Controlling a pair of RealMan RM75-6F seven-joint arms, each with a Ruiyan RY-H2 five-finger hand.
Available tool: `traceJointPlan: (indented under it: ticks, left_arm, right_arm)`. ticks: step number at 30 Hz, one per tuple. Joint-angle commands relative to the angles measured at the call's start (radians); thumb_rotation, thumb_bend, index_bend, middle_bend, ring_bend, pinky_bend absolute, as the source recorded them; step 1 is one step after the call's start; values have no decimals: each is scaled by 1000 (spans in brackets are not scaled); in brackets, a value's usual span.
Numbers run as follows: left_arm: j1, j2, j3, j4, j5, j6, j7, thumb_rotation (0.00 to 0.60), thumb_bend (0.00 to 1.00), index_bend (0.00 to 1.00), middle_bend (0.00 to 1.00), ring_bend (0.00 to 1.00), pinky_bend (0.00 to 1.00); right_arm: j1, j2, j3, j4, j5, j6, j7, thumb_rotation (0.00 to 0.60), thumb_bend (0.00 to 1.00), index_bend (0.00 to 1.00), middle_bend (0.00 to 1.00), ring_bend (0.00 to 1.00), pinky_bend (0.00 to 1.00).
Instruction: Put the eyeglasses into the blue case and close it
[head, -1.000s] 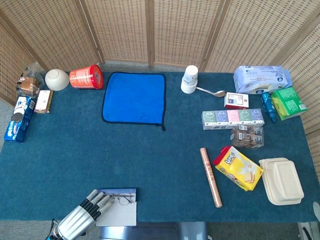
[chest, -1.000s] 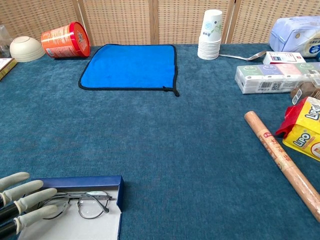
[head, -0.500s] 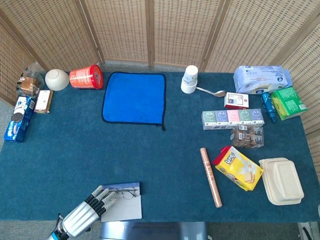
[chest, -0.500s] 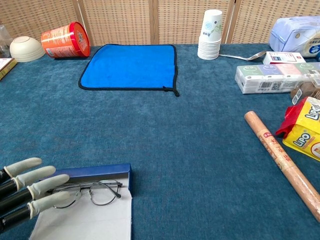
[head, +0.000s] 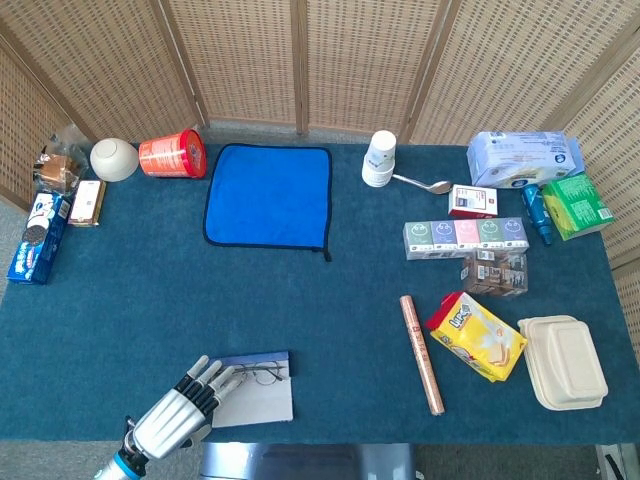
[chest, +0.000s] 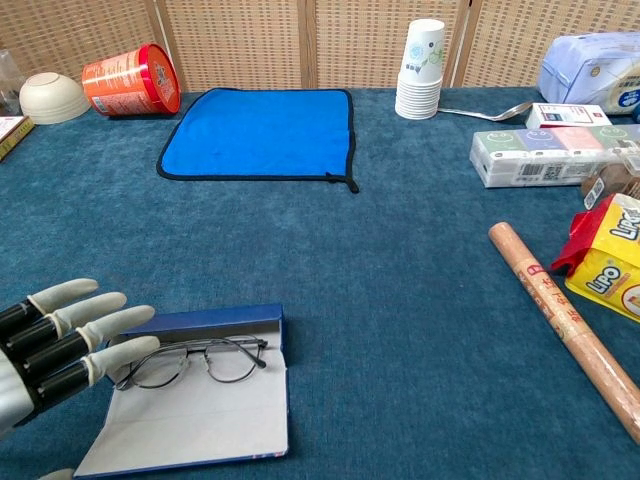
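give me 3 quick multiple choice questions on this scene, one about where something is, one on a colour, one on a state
1. Where do the eyeglasses lie?
A. on the blue cloth
B. in the open blue case
C. beside the paper cups

2. What colour is the tipped-over can at the back?
A. red
B. green
C. white

3. What state is the blue case in?
A. closed
B. open, lid flat
C. upside down

Answers: 1 B, the glasses rest on the case's pale inner lining by the left robot hand. 2 A, its body is red. 3 B, the pale inside faces up.
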Motion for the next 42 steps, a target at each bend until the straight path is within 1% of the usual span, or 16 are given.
traceJointPlan:
  ticks: [1,5,10,11,14,24,29,32,35,40,42]
  left_arm:
    - [-5,-13,-13,-9,-15,-13,11,394,246,43,0,0,0]
    - [-11,-19,-25,-22,-25,-15,21,390,246,48,0,0,0]
    - [-16,-33,-54,-44,-55,-14,28,394,245,51,0,0,0]
    - [-18,-37,-67,-52,-70,-18,34,392,245,51,0,0,0]
    - [-25,-47,-87,-73,-104,-44,50,388,245,53,0,0,0]
    - [-61,-92,-130,-118,-197,-138,92,377,245,62,0,0,0]
    - [-80,-112,-140,-141,-210,-156,113,380,246,78,0,0,0]
    - [-90,-120,-141,-147,-210,-156,109,376,246,108,0,0,0]
    - [-101,-131,-138,-148,-206,-158,99,377,249,158,0,0,0]
    - [-110,-135,-131,-141,-211,-161,101,366,264,294,4,0,0]
    - [-112,-139,-129,-137,-219,-166,98,368,272,330,10,0,0]
  right_arm:
    - [-4,-1,2,6,4,0,6,600,347,0,7,0,128]
    - [-7,-5,4,15,8,-2,14,600,347,0,7,0,130]
    - [-16,-7,10,28,18,2,29,600,347,0,7,0,132]
    - [-21,-7,12,33,24,3,34,600,347,0,7,0,132]
    - [-30,-9,16,40,35,2,46,600,346,0,7,0,133]
    - [-49,-11,22,48,48,3,55,600,347,0,8,0,135]
    - [-59,-10,25,51,53,7,61,600,345,0,7,0,138]
    - [-62,-12,27,54,54,6,65,600,344,0,7,0,139]
    - [-65,-13,28,56,53,5,65,600,343,0,7,0,141]
    - [-68,-10,29,53,52,3,70,600,342,0,7,0,146]
    - [-69,-10,28,53,52,1,72,600,340,0,8,0,146]
